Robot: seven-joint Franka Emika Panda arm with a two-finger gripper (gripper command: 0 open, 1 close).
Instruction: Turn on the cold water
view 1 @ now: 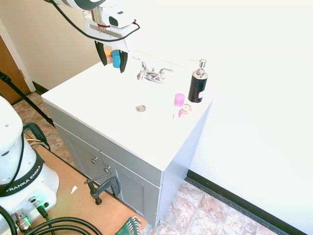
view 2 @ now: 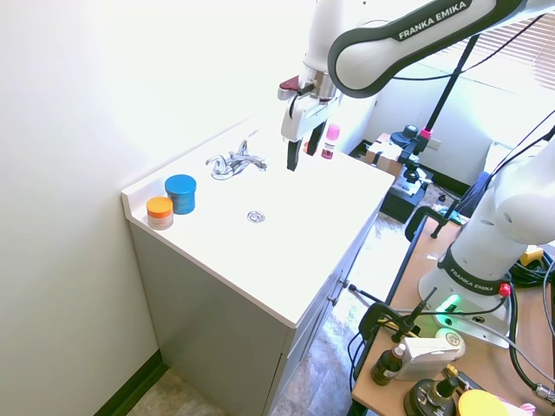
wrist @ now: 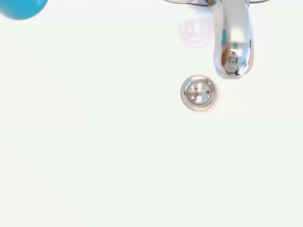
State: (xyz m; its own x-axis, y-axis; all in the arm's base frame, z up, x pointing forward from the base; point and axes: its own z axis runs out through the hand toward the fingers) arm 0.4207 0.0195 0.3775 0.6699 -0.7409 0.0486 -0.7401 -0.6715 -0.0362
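Observation:
The small chrome faucet point(view 1: 152, 74) stands at the back of the white sink top point(view 1: 112, 122). Its right-hand lever point(view 1: 166, 71), the cold water control, points toward the black pump bottle, and no water runs from the spout point(wrist: 232, 47). My gripper point(view 1: 113, 66) hangs in the air above the sink, left of the faucet and apart from it. Its fingers are open with nothing between them. From the other side, the gripper point(view 2: 290, 154) hovers beside the faucet point(view 2: 234, 162) and its right-hand lever point(view 2: 251, 148). The wrist view looks straight down on the spout and the drain point(wrist: 199, 92).
A black pump bottle point(view 1: 198, 83) and a small pink bottle point(view 1: 179, 102) stand right of the faucet. A blue jar point(view 2: 180, 192) and an orange jar point(view 2: 159, 211) sit at the far left corner. The drain point(view 1: 141, 108) lies mid-basin. A wall runs behind the sink.

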